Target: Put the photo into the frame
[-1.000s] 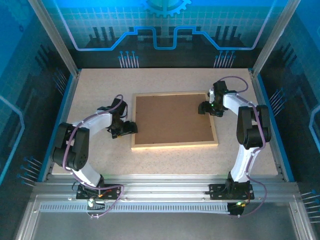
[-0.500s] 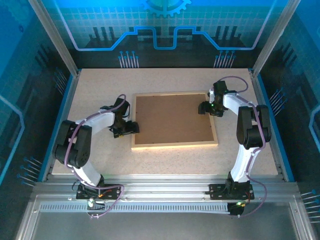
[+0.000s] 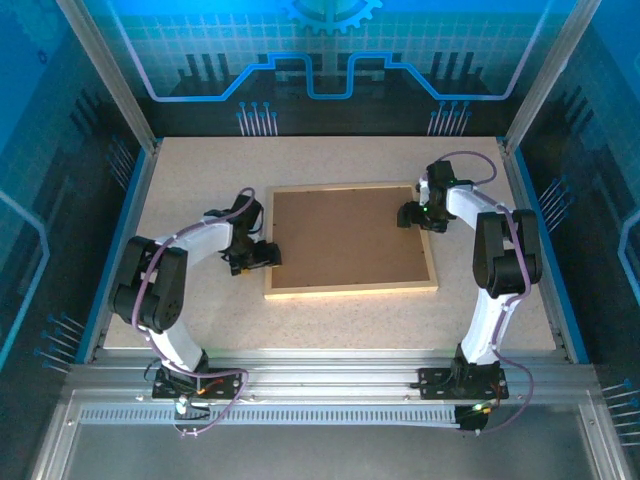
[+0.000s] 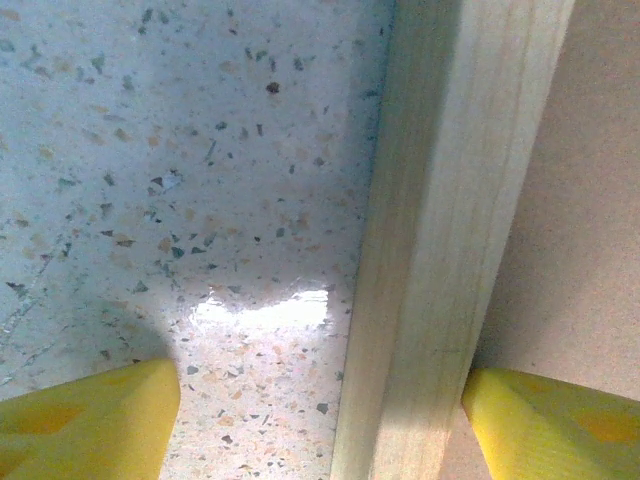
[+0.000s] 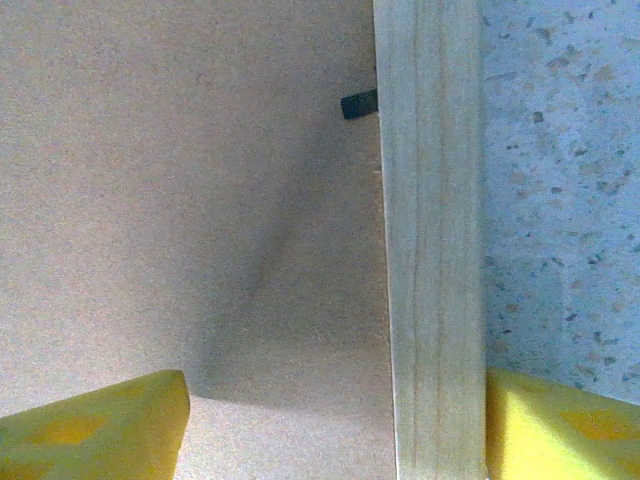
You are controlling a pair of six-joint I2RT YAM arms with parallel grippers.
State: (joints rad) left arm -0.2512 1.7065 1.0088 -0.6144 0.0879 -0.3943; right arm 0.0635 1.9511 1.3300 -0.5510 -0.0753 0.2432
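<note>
The frame [image 3: 350,289] lies flat mid-table, its light wooden rails around a brown backing board [image 3: 345,238]. The photo is hidden. My left gripper [image 3: 262,254] is at the frame's left rail [image 4: 440,250]. It is open [image 4: 320,430]: one yellow finger [image 4: 90,425] is over the table, the other [image 4: 560,425] over the board. My right gripper [image 3: 412,215] is open [image 5: 335,430] astride the right rail [image 5: 430,250]. One of its fingers [image 5: 95,425] is over the board [image 5: 180,200]; the other [image 5: 560,425] is against the rail's outer side.
A small black retaining tab [image 5: 359,104] sticks out from the right rail over the board. Speckled tabletop [image 3: 200,180] surrounds the frame, bounded by blue-edged walls [image 3: 125,210] on both sides and an aluminium rail [image 3: 330,375] at the front.
My left gripper has moved a little to the right, over the frame's left rail. The right gripper and the frame have stayed put.
</note>
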